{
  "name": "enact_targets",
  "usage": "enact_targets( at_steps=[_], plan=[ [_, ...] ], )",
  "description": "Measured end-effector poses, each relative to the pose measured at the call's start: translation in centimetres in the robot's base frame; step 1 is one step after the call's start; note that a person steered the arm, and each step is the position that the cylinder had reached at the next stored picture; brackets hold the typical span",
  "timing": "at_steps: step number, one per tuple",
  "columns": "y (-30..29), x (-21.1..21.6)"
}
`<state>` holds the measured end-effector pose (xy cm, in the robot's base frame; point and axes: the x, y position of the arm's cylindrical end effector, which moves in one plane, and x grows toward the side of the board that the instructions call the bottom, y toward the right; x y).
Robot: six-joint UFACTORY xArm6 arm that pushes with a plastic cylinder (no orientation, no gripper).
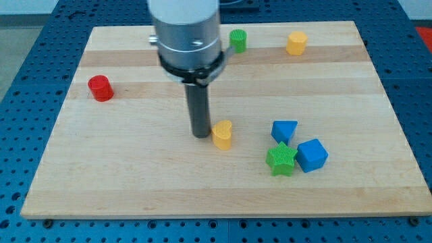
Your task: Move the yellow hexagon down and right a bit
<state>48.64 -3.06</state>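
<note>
Wooden board (135,182) under everything. My tip (201,135), a bare rod holding nothing, sat touching a yellow heart-like block (222,134) on its right. Yellow hexagon (295,43) was well up-right of tip. Blue cube (312,155), blue triangle (284,130), green star (281,160) clustered right; green cylinder (237,40) above; red cylinder (100,88) up-left.

— That pale wooden board (135,169), is it varnished?

— It looks smooth and matt, with light and darker grain strips. Under it lies a blue perforated metal-looking table (20,40).

— And the arm?

— A brushed, silvery metal cylinder (185,30) with a soft sheen, then a dark matt rod (200,111).

— The blocks?

— Matt plastic, faintly ridged: red cylinder (100,88), green cylinder (237,40), yellow hexagon (295,43), yellow heart-like block (222,134), blue triangular block (284,130), blue cube (312,155), green star (281,160).
</note>
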Motion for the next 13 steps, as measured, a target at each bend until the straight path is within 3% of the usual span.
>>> enact_targets(
  at_steps=[3,4,5,6,8,10,11,12,13],
  plan=[
    [6.6,3.3],
    [2.7,3.2],
    [-3.2,0.2],
    [1.4,-5.0],
    [17.1,-12.6],
    [25.9,-21.6],
    [18.3,-25.8],
    [14.3,-23.2],
    [14.1,-18.9]
  ],
)
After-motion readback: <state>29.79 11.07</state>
